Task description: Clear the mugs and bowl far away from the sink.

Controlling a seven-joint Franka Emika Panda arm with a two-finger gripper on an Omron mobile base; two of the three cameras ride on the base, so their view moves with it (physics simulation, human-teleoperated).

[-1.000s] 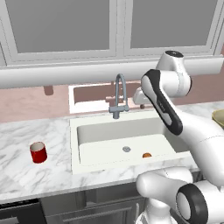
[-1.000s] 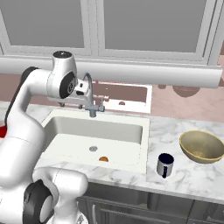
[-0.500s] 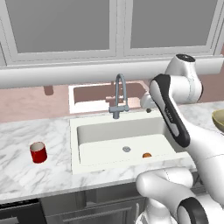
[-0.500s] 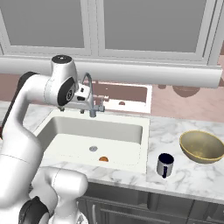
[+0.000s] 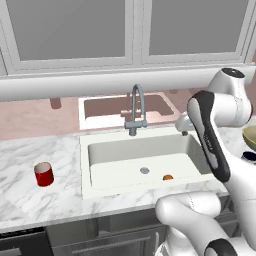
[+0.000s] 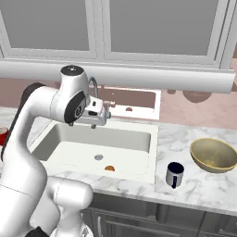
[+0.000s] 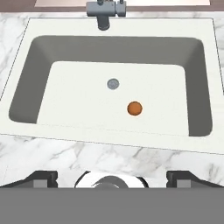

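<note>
Gripper (image 7: 111, 177) is spread wide and empty, poised above the white sink (image 7: 199, 52), looking down at its grey drain (image 7: 113, 83) and a small orange object (image 7: 134, 108) on the basin floor. Red mug (image 5: 44, 174) stands on the marble counter (image 5: 30, 200) left of the sink. Navy-handled mug (image 6: 174, 174) sits right of the sink, with the tan bowl (image 6: 215, 154) near it, further right

We see open room over the sink (image 7: 118, 131); only a small orange thing (image 7: 134, 108) by the drain, faucet (image 5: 136, 107) blocking the back rim.
</note>
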